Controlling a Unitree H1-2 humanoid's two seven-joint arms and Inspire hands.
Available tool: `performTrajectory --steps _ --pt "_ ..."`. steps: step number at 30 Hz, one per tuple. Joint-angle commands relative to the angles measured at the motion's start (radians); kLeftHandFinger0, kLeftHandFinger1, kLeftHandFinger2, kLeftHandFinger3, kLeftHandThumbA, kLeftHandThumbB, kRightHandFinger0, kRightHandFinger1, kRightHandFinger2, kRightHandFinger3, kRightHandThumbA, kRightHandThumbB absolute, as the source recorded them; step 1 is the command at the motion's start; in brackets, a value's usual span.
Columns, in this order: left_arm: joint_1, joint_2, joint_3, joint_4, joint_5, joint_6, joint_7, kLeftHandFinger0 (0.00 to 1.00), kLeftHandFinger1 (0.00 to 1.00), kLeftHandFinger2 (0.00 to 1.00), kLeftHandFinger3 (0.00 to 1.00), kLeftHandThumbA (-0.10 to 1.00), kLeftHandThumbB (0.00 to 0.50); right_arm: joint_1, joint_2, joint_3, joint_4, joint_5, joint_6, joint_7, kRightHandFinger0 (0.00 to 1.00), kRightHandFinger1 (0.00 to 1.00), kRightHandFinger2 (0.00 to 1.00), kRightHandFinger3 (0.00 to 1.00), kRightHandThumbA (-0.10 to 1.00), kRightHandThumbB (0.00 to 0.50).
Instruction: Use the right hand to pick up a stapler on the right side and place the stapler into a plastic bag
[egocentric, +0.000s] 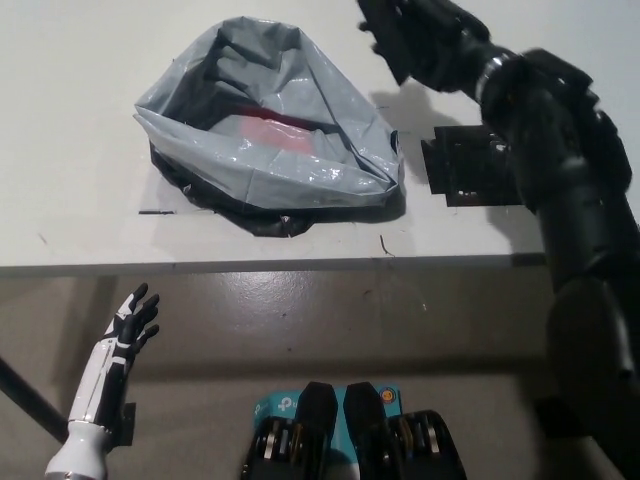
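Head view: right hand (420, 40) hovering up-right of plastic bag (290, 165)
I cannot tell its grip, nor separate the stapler from its black bulk; the bag's mouth lies leftward of it; my left hand (135, 320), spread and empty, sits well below the bag.

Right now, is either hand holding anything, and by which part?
Cannot tell: the black right hand, near the grey plastic bag, blends with anything dark it might hold. The white left hand holds nothing.
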Motion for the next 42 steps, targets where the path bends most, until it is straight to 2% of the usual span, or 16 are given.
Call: performTrajectory --steps 1,5,6,8,10,11,16,17,18,19,20,21,22,24,33,42 --pt "-0.007 0.02 -0.004 -0.038 0.001 -0.025 -0.013 1.0 1.0 1.0 1.0 1.0 0.013 -0.156 0.025 0.093 0.051 -0.052 -0.027 -0.006 0.0 0.32 0.67 0.66 0.18 0.215" --pt "-0.009 0.02 -0.007 -0.036 0.007 -0.031 -0.012 1.0 1.0 1.0 1.0 1.0 0.027 -0.193 0.042 0.218 0.113 -0.136 -0.116 0.003 0.01 0.43 0.75 0.74 0.22 0.194" --pt "-0.011 0.022 -0.01 -0.029 0.008 -0.049 -0.015 1.0 1.0 1.0 1.0 1.0 0.012 -0.207 0.057 0.247 0.14 -0.158 -0.125 -0.058 0.07 0.44 0.73 0.69 0.17 0.25" --pt "-0.009 0.025 -0.013 -0.031 0.008 -0.054 -0.019 1.0 1.0 1.0 1.0 1.0 0.02 -0.225 0.083 0.314 0.181 -0.217 -0.148 -0.127 0.07 0.41 0.71 0.88 0.19 0.307" --pt "-0.008 0.024 -0.016 -0.034 0.01 -0.057 -0.018 1.0 1.0 1.0 1.0 1.0 0.023 -0.234 0.095 0.364 0.211 -0.245 -0.181 -0.141 0.03 0.38 0.69 0.68 0.17 0.284" --pt "-0.007 0.023 -0.018 -0.036 0.01 -0.058 -0.017 1.0 1.0 1.0 1.0 1.0 0.024 -0.238 0.1 0.384 0.223 -0.254 -0.192 -0.15 0.12 0.47 0.77 0.65 0.11 0.271" --pt "0.001 0.024 -0.029 -0.048 0.015 -0.067 -0.02 1.0 1.0 1.0 1.0 1.0 0.014 -0.229 0.139 0.611 0.264 -0.452 -0.347 -0.277 0.03 0.36 0.67 0.3 0.18 0.257" --pt "0.002 0.025 -0.031 -0.05 0.018 -0.067 -0.019 1.0 1.0 1.0 1.0 1.0 0.024 -0.229 0.144 0.634 0.27 -0.464 -0.358 -0.294 0.16 0.48 0.71 0.28 0.17 0.261" --pt "0.002 0.028 -0.034 -0.056 0.029 -0.057 -0.018 1.0 1.0 1.0 1.0 1.0 0.053 -0.228 0.153 0.709 0.278 -0.533 -0.392 -0.345 0.59 0.77 0.76 0.24 0.21 0.264" --pt "0.001 0.028 -0.036 -0.057 0.033 -0.055 -0.017 1.0 1.0 1.0 1.0 1.0 0.056 -0.227 0.155 0.762 0.281 -0.574 -0.419 -0.374 0.53 0.66 0.62 0.23 0.22 0.255" --pt "0.001 0.029 -0.037 -0.059 0.035 -0.055 -0.018 1.0 1.0 1.0 1.0 1.0 0.061 -0.226 0.155 0.815 0.284 -0.615 -0.447 -0.404 0.2 0.35 0.37 0.17 0.21 0.248" --pt "0.001 0.031 -0.039 -0.062 0.037 -0.052 -0.019 1.0 1.0 1.0 1.0 1.0 0.061 -0.225 0.157 0.863 0.288 -0.647 -0.468 -0.433 0.2 0.35 0.37 0.17 0.21 0.248" --pt "0.001 0.031 -0.039 -0.064 0.037 -0.048 -0.019 1.0 1.0 1.0 1.0 1.0 0.055 -0.224 0.159 0.902 0.289 -0.679 -0.48 -0.465 0.04 0.18 0.25 0.14 0.2 0.253" --pt "0.005 0.032 -0.045 -0.079 0.044 -0.032 -0.02 1.0 1.0 1.0 1.0 1.0 0.033 -0.219 0.166 1.005 0.294 -0.762 -0.503 -0.556 0.0 0.03 0.2 0.09 0.15 0.271" --pt "-0.001 0.045 -0.061 -0.085 0.054 -0.042 -0.029 1.0 1.0 1.0 1.0 1.0 0.021 -0.208 0.157 1.174 0.296 -0.852 -0.55 -0.764 0.0 0.03 0.27 0.25 0.27 0.219" --pt "0.002 0.057 -0.074 -0.094 0.048 -0.035 -0.046 1.0 1.0 1.0 1.0 1.0 0.026 -0.209 0.148 1.202 0.297 -0.86 -0.594 -0.86 0.0 0.0 0.22 0.22 0.32 0.241"
